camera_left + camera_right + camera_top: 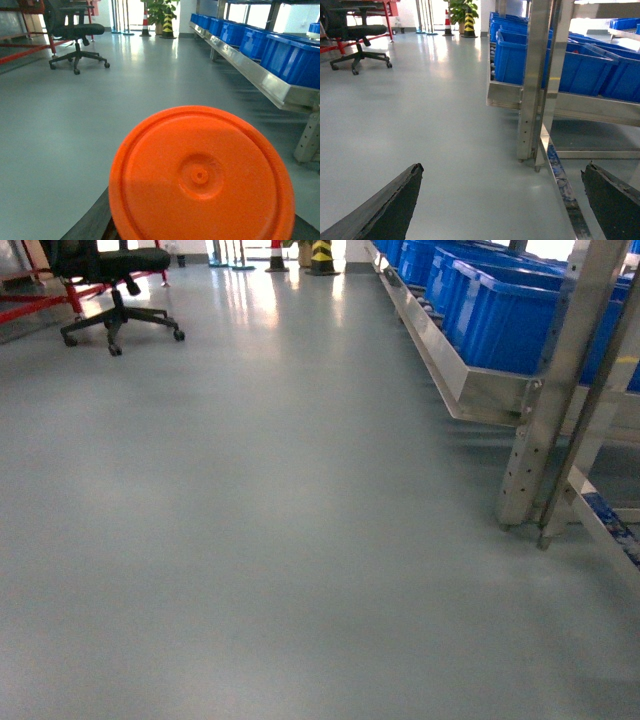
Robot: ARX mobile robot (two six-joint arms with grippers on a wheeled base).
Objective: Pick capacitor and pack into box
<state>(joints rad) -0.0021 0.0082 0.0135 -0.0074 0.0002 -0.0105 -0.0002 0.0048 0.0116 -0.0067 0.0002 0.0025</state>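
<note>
The capacitor (200, 175) fills the left wrist view as a round orange end face with a small centre dimple. It sits in my left gripper (200, 235), which is shut on it; a dark finger (92, 225) shows beside its lower left rim and the edge of the other beside its lower right. In the right wrist view my right gripper (502, 200) is open, its two dark fingers wide apart over bare grey floor with nothing between them. Neither gripper appears in the head view. The box is out of view.
A metal rack (545, 410) holding blue bins (500, 310) runs along the right, its legs on the floor close to my right gripper. A black office chair (115, 280) stands far left, with a traffic cone (277, 255) and a striped bollard (322, 255) behind. Grey floor lies ahead.
</note>
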